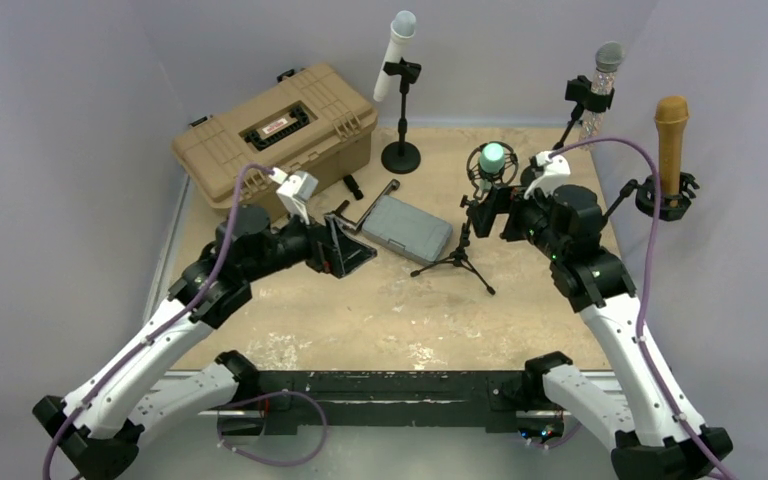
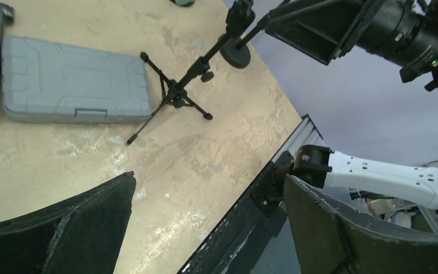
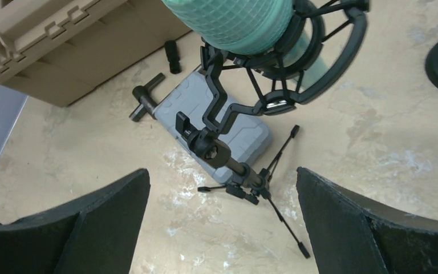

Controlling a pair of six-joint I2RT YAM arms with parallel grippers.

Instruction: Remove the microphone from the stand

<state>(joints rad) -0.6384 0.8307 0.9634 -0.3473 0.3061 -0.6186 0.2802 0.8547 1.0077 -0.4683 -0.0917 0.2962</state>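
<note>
Right fingers [image 3: 91, 228] wide, empty, near microphone [image 3: 234, 23], left fingers [image 2: 63, 234] likewise, facing table edge [image 2: 245, 194]

green microphone [image 1: 493, 156] mounted on small tripod stand [image 1: 458, 257]

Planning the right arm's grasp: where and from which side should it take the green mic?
Grip the green mic by its mesh end sticking out of the shock mount, coming from above with the open right gripper astride it. The mount's ring and cords wrap the middle, so that end is free; it probably slides out that way.
</note>
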